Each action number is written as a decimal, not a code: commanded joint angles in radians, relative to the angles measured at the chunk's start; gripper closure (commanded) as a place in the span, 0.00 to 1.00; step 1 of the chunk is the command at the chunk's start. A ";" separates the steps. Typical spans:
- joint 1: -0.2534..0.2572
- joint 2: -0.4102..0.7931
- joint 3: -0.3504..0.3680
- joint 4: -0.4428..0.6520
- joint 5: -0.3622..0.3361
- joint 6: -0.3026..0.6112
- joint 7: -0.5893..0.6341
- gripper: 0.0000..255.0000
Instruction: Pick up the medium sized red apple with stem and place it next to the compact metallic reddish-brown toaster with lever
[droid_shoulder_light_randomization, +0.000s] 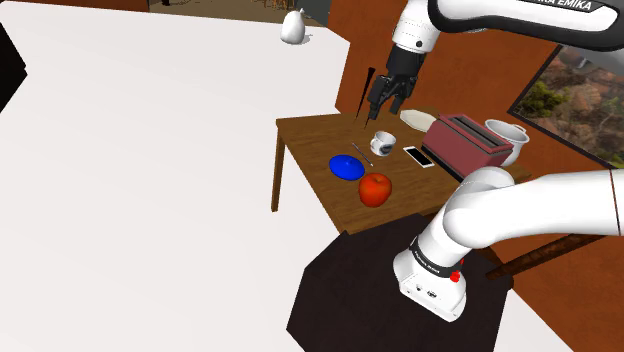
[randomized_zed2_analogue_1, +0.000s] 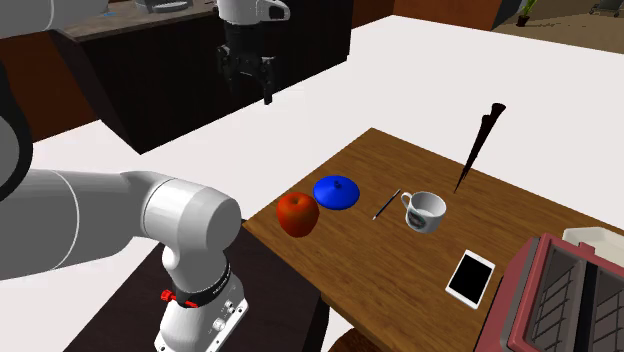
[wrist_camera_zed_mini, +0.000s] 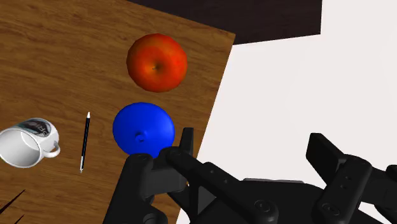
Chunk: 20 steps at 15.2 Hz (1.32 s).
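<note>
From the shoulder view, a wooden surface stands on white floor by rust-brown walls. The red apple sits just beside a blue lid, possibly a dish, and the toaster is well apart from that lid. In the second exterior view, the end effector hangs high above the lid. The wrist view shows its fingers apart and empty.

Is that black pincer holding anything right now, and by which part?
Nothing. The pincer hangs open in the air, and the red apple lies apart from it on the table.

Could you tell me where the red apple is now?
In the shoulder view, the apple sits on the table, lower right of the blue lid.
</note>
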 joint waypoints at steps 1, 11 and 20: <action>0.000 0.000 0.000 0.000 0.000 0.000 0.000 0.00; 0.062 0.184 -0.114 -0.158 -0.204 0.127 -0.409 0.00; 0.071 0.411 -0.187 -0.246 -0.418 0.314 -0.687 0.00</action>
